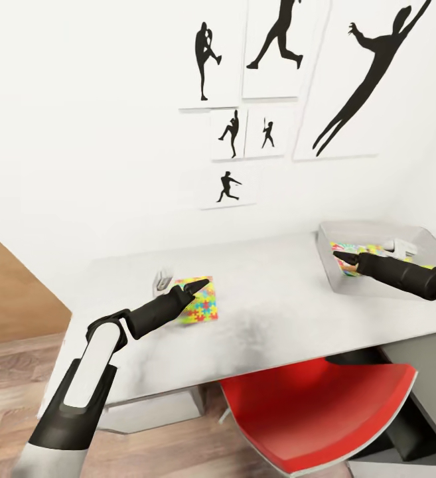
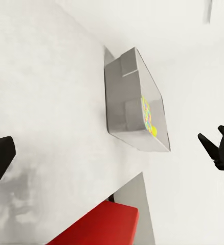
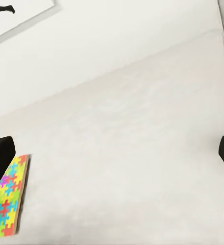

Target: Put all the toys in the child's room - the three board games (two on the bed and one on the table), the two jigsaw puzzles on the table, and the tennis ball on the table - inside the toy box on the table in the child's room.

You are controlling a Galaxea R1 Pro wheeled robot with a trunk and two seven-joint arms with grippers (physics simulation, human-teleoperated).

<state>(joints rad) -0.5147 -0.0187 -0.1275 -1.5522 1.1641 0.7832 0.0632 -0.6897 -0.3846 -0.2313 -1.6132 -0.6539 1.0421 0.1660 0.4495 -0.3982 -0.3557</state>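
A jigsaw puzzle box point(image 1: 200, 309) with bright interlocking pieces lies flat on the pale grey table point(image 1: 271, 299); it also shows in the right wrist view point(image 3: 7, 204). My left gripper point(image 1: 201, 287) hovers just over the puzzle's near-left corner, open, fingers point(image 2: 222, 150) wide apart and holding nothing. The light-grey toy box point(image 1: 370, 230) stands at the table's right end, with a colourful flat box point(image 1: 352, 250) and a pale item point(image 1: 401, 247) inside. In the left wrist view the toy box point(image 2: 125, 102) holds a yellow-green spot point(image 2: 154, 130). My right gripper point(image 1: 341, 255) is open above the toy box's left rim.
A small whitish object point(image 1: 162, 279) lies just left of the puzzle. A red chair point(image 1: 310, 411) is tucked under the table's front edge. Black baseball-player silhouettes point(image 1: 281, 40) hang on the white wall behind. A wooden panel point(image 1: 5, 292) and plank floor lie to the left.
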